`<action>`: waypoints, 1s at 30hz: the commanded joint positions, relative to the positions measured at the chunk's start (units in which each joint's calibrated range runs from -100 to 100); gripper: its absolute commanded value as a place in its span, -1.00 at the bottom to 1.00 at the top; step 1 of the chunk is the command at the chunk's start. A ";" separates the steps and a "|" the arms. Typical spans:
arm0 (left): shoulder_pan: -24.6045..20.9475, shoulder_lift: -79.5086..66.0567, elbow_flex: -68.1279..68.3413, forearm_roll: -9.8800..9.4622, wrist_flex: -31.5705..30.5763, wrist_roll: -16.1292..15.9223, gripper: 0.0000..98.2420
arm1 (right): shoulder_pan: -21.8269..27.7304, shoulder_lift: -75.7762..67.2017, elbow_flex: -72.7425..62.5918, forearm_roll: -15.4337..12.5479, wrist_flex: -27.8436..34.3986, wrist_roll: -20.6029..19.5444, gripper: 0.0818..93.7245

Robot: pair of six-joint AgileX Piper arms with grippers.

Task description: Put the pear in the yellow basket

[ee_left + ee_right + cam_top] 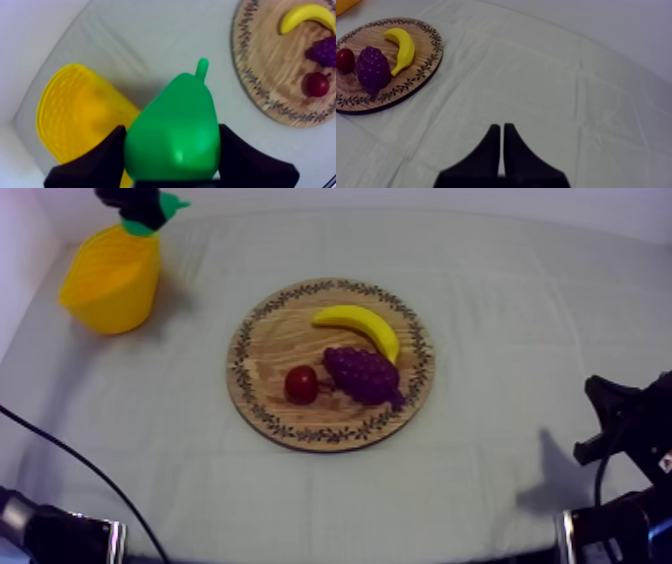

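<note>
Our left gripper (171, 131) is clamped on the green pear (180, 110), holding it just above the yellow basket (115, 293), well apart from the wooden board (270, 338), while our right gripper (502, 127) hangs over the cloth (561, 90) with fingers pressed together.

Wooden board (268, 338) at the middle of the table (500, 288), basket (105, 283) at its far left corner.
On the board, the banana (358, 325) lies toward the far right rim, the bunch of grapes (362, 375) just in front of it, and the small red fruit (301, 384) just left of the grapes. The pear (180, 110) sits between the fingers of the left gripper (171, 131), above the basket's right rim. The right gripper (502, 127) hangs over bare cloth, well right of the board.
</note>
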State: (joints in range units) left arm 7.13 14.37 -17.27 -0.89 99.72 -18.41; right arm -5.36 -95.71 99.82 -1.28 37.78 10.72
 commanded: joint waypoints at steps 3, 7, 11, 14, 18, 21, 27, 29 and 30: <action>-6.15 -0.29 -0.31 0.03 -0.03 -0.49 0.07 | 0.00 -0.04 -0.05 -0.01 0.04 0.00 -0.99; -10.04 -0.58 -0.88 0.12 -0.04 -0.39 0.07 | 0.00 -0.04 -0.05 -0.01 0.04 0.00 -0.99; -12.87 -0.65 -1.51 0.40 -0.04 0.66 0.06 | 0.00 -0.04 -0.05 -0.01 0.04 0.00 -0.99; -14.13 -0.41 -2.15 0.76 -0.04 2.39 0.06 | 0.00 -0.04 -0.05 -0.01 0.04 0.00 -0.99; -14.84 0.51 -3.52 1.89 -0.04 5.31 0.06 | 0.00 -0.04 -0.05 -0.01 0.04 0.00 -0.99; -14.92 1.65 -5.22 3.30 -0.04 7.06 0.07 | 0.00 -0.04 -0.05 -0.01 0.04 0.00 -0.99; -14.59 5.62 -7.33 5.46 -0.14 10.28 0.09 | 0.00 -0.04 -0.05 -0.01 0.04 0.00 -0.99; -14.47 7.45 -7.47 5.87 -0.63 10.92 0.10 | 0.00 -0.04 -0.05 -0.01 0.04 0.00 -0.99; -14.39 8.41 -7.45 5.98 -1.01 11.09 0.10 | 0.00 -0.04 -0.05 -0.01 0.04 0.00 -0.99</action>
State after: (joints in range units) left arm -7.31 21.51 -24.75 5.06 98.96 -7.65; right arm -5.36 -95.71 99.82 -1.28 37.78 10.74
